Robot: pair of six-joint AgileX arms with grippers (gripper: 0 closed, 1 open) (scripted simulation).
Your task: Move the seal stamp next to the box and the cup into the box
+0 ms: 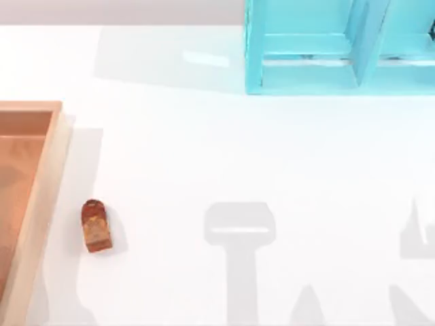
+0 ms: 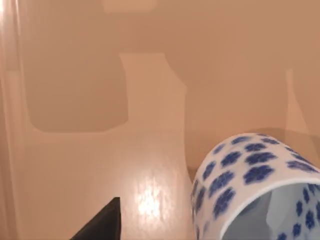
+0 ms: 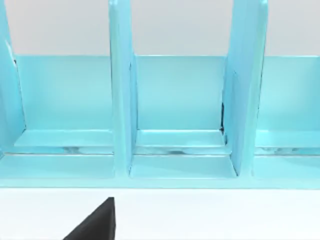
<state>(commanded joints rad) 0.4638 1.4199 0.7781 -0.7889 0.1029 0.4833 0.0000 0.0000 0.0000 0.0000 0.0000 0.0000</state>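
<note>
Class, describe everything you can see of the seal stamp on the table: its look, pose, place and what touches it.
The seal stamp is a small, glossy reddish-brown block with a rounded darker end and a squarer, lighter orange end. It looks like polished stone or lacquered wood. In the top view it lies on the white table, at its left, just right of the wooden box, apart from its rim. Its rounded end points away from the table's near edge. Only the table touches it; a soft shadow falls to its right.

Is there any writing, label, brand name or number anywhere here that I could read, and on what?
None: no words, numbers or signs can be read.
The cup carries only blue flower marks.
The seal stamp, the box and the turquoise shelf show no lettering.
</note>
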